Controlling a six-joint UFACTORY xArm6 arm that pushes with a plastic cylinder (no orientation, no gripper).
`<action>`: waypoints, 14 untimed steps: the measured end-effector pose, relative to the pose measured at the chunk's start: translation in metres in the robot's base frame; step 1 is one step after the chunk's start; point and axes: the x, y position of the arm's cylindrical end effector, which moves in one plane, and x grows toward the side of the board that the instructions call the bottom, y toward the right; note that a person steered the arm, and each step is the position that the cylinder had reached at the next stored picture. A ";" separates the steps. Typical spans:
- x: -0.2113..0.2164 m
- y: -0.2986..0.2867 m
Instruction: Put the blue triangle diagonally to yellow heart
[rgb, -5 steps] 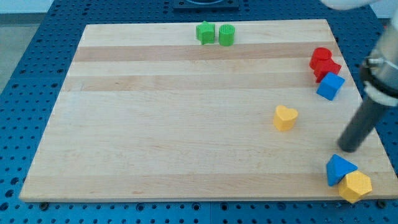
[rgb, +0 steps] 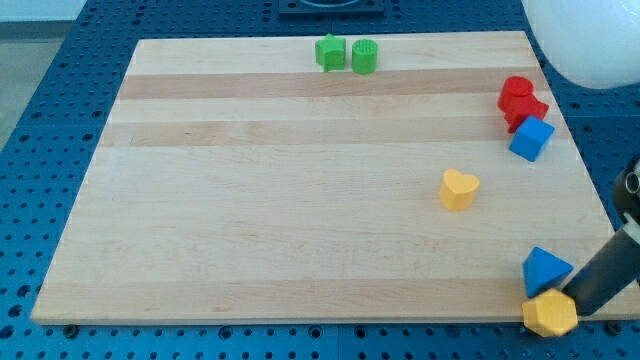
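My tip (rgb: 578, 304) has moved to the worktop's (rgb: 300, 200) bottom right corner, nudging the yellow block (rgb: 549, 314) leftward beneath the blue triangle (rgb: 545, 269); this plain rod end effector grips nothing.

The bench (rgb: 300, 200) is pale wood with a smooth, matt, banded grain. It lies on a blue perforated metal plate (rgb: 40, 150). The blue triangle (rgb: 545, 269) and yellow heart (rgb: 459, 189) look like matt plastic.

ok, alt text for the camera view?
My tip sits at the wooden board's bottom right corner, touching the right of the blue triangle block and yellow hexagonal block. The yellow heart block lies up-left.
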 end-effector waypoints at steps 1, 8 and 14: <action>0.000 0.005; -0.010 -0.043; -0.047 -0.078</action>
